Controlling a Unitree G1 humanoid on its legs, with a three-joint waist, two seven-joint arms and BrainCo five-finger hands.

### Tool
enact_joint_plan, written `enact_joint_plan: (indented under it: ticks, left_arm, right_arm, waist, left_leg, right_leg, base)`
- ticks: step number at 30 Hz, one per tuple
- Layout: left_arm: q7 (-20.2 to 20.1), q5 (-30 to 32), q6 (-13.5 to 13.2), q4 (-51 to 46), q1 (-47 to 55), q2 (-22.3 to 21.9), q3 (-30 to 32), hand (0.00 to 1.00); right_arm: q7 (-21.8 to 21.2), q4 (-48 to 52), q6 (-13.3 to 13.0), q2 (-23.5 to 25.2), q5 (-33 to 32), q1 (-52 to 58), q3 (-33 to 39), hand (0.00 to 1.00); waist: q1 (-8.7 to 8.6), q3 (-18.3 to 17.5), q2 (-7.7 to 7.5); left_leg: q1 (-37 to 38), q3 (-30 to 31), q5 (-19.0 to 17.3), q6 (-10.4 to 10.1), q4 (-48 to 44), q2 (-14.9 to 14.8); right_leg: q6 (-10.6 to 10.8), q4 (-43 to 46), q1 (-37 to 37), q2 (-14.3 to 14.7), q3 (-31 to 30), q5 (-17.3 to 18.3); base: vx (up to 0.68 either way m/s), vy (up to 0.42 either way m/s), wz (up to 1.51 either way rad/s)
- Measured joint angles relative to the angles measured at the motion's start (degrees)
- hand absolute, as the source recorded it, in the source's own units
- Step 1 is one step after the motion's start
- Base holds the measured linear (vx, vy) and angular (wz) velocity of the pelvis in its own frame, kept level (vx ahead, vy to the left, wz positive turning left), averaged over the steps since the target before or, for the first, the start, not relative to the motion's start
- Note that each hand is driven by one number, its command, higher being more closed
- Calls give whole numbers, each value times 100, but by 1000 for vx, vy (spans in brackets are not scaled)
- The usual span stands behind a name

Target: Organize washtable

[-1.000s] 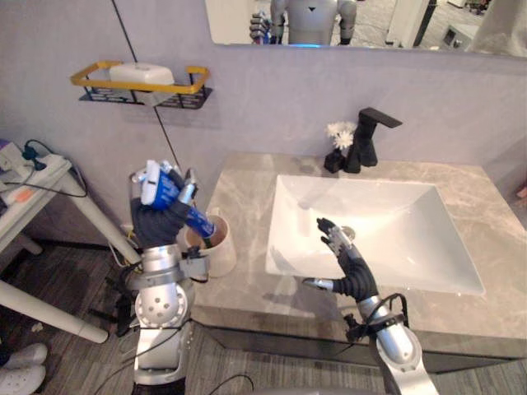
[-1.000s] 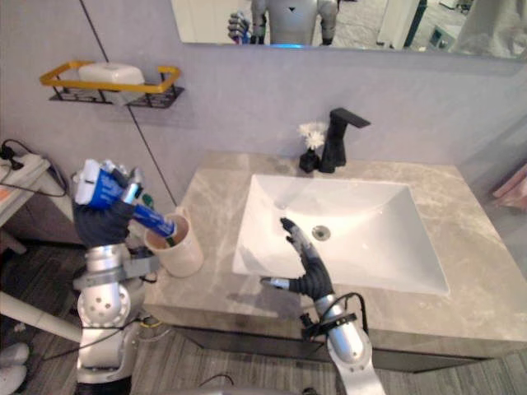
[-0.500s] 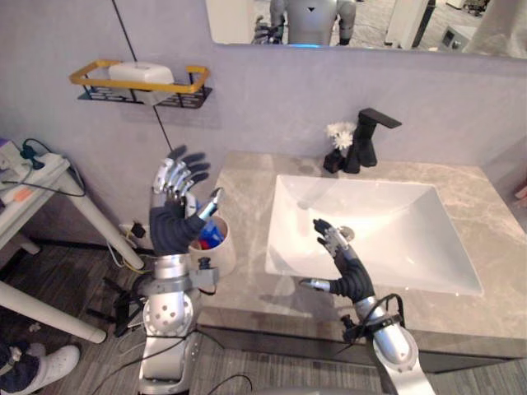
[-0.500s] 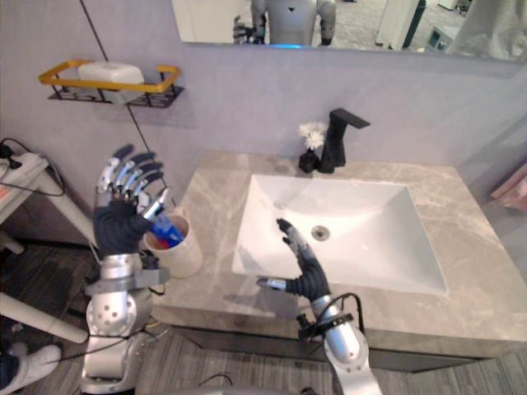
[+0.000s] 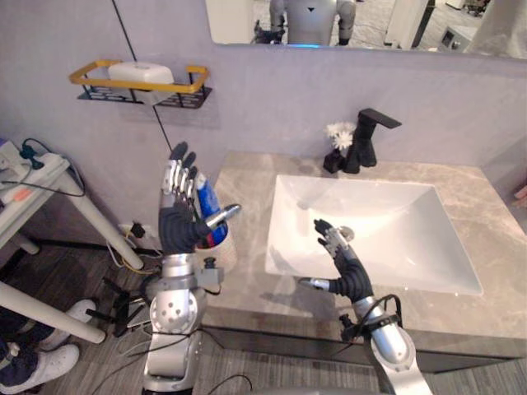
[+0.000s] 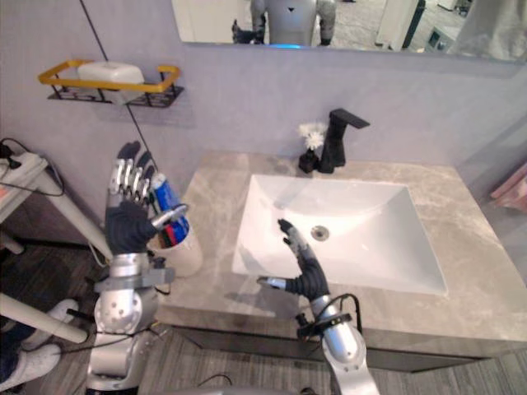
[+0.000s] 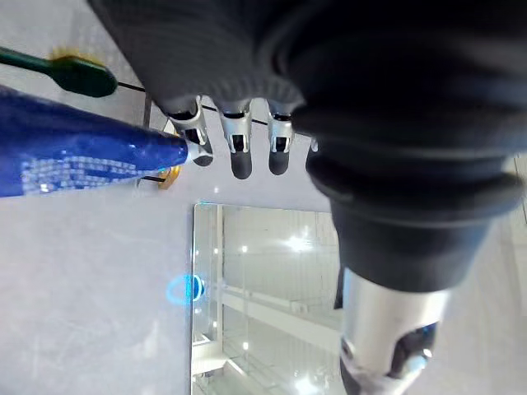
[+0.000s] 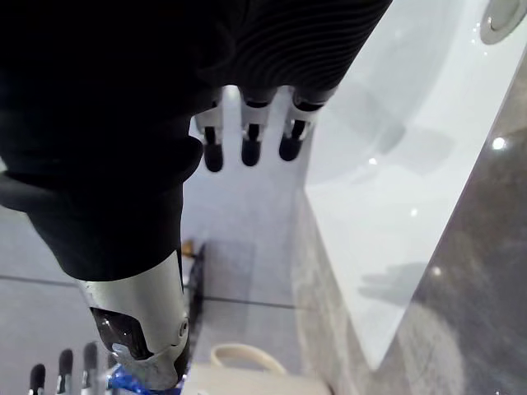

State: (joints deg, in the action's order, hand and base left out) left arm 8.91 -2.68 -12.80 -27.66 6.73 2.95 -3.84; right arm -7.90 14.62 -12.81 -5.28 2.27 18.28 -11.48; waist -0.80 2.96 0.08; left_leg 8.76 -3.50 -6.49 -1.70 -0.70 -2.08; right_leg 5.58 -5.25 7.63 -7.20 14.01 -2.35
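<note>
Nearest me, right hand [image 5: 347,276] hung over the front rim of the white sink [image 5: 387,239], about 6 o'clock of the basin, fingers loose and spread, gripping nothing; its wrist view showed the same straight fingers [image 8: 249,146] above the basin edge. Left hand [image 5: 178,227] was up at the 9 o'clock end of the grey countertop [image 5: 486,222], palm toward the wall, fingers straight and apart, thumb poking toward the sink, nothing held. Just behind it sat the beige cup [image 6: 186,253] on the counter corner, with the blue toothpaste tube [image 6: 163,197] standing in it, leaning up toward 11 o'clock. Left wrist view caught a green toothbrush [image 7: 62,71] beside the tube. Further back, black faucet [image 5: 368,138] at 12 o'clock of the basin, small white flower [image 5: 339,133] touching its left side. On the wall at 10 o'clock, yellow-rimmed shelf [image 5: 136,85] with a white soap [image 5: 140,72] on it. Mirror [image 5: 370,20] above
</note>
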Motion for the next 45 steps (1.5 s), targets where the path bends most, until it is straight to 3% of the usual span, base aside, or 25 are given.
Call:
enact_joint_plan:
  ticks: [4,12,16,24,25,38,45]
  left_arm:
    - [10,-172,-33,-364,-28,1,238,0]
    - [-7,-868,-379,-1151,304,-5,867,0]
    - [-41,-1360,-399,-1370,731,-70,1181,0]
    - [-503,-1572,-366,-1404,1617,-406,1288,0]
    - [-610,-1578,-355,-1397,1768,-436,1282,100]
    - [-1246,-1695,-46,-402,2403,-609,426,100]
    - [-1275,-1686,12,192,2587,-605,68,100]
  right_arm:
    - [-7,0,0,0,0,16,47,0]
    - [-85,2,0,-2,7,149,201,0]
    - [-86,5,0,21,7,249,261,0]
    - [-116,12,4,55,11,457,299,0]
    - [-127,13,12,55,12,493,315,0]
    - [-235,33,17,145,12,709,91,0]
    - [-225,44,15,139,13,810,-141,0]
  waist:
    - [-6,-2,7]
    - [15,-9,31]
    - [19,-12,35]
    - [162,-10,39]
    - [168,-10,38]
    - [197,-7,36]
    - [297,-6,37]
  left_leg:
    - [0,3,0,-1,-1,0]
    - [5,60,3,-5,1,2]
    - [3,153,5,-7,4,3]
    - [3,215,5,-8,36,5]
    - [-4,242,5,-8,41,12]
    - [-23,467,5,-8,47,8]
    - [-27,482,5,-7,25,-15]
  right_leg:
    - [0,0,3,0,1,0]
    - [2,8,78,-7,52,31]
    - [12,32,110,-11,144,64]
    - [36,129,99,-29,215,165]
    - [43,142,100,-40,246,184]
    - [53,528,37,-99,467,501]
    - [28,690,-13,-103,484,632]
  base:
    - [0,0,0]
    - [0,0,3]
    - [-14,-8,10]
    - [-10,-10,6]
    - [-2,-7,14]
    - [-3,-11,9]
    - [-5,-4,1]
